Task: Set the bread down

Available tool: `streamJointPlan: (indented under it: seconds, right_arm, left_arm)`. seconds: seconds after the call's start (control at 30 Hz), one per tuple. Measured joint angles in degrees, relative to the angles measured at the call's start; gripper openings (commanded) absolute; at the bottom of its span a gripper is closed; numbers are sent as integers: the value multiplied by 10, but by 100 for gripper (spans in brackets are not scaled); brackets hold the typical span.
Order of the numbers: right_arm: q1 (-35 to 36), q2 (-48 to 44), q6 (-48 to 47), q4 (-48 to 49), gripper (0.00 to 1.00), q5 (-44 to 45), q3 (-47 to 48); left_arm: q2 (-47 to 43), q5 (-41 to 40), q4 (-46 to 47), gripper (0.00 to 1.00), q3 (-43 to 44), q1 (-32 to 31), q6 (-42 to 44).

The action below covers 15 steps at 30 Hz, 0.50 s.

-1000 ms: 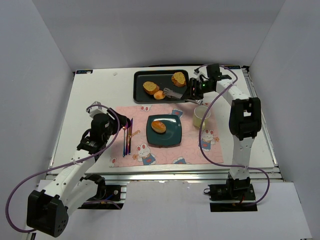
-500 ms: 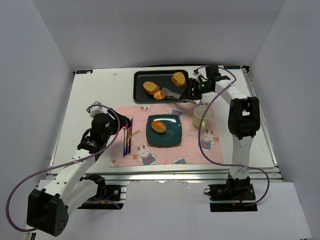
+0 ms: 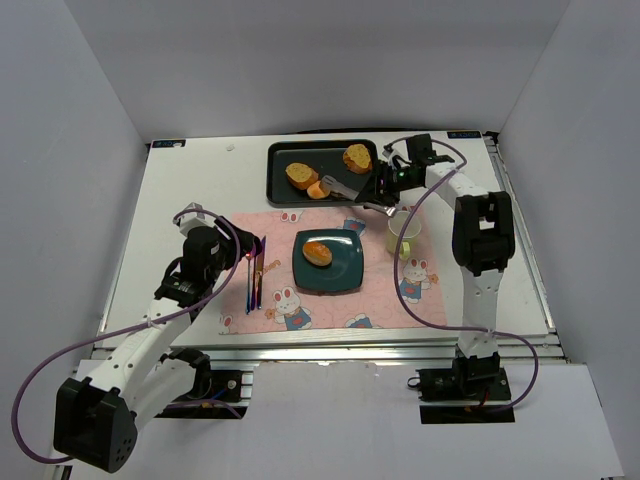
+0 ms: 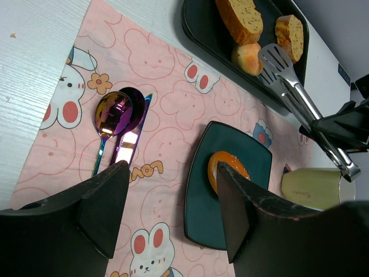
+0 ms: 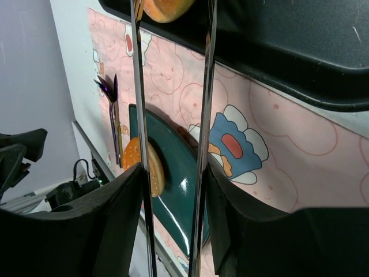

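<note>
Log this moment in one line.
left claw: open above placemat | right claw: gripping tongs | tongs: at tray bun | plate bun: placed

Purple spoon [image 4: 112,112] and knife [image 4: 130,137] lie on pink placemat [image 4: 173,144]

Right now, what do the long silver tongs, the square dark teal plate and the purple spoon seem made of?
The long silver tongs: likely polished steel, bright mirror glints. The square dark teal plate: probably glazed ceramic, glossy highlights. The purple spoon: apparently coated metal, iridescent mirror sheen.
</note>
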Motion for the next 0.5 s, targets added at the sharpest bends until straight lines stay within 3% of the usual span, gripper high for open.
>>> streamJointPlan:
  seconds: [0.5]
  right_arm:
    - [1,7,26,16,34,-13,0]
  left_arm:
    - [0,0,0,71,0,0,-2]
